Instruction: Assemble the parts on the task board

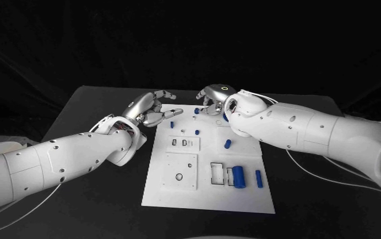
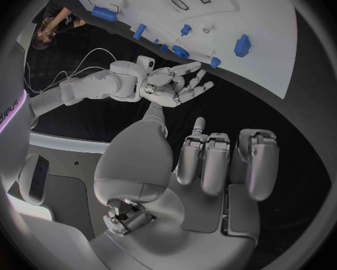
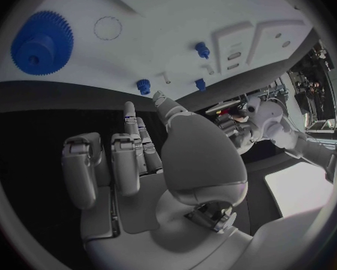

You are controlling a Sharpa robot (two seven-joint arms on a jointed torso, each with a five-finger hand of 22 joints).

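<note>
- The task board [image 1: 208, 195] lies flat in the middle of the black worktop [image 1: 95, 107], long side running away from the robot, so both arms can reach it.
- Small blue parts lie loose on it: a blue cylinder [image 1: 239, 177] and a slim blue bar [image 1: 259, 178] beside a rectangular slot near the robot, and a blue gear [image 3: 42, 41] at the far end.
- The right hand [image 1: 213, 97] hovers over the board's far edge, fingers apart, holding nothing, probably lining up on the gear.
- The left hand [image 1: 151, 107] waits at the far left corner, fingers loosely spread, empty, likely ready to assist.
</note>
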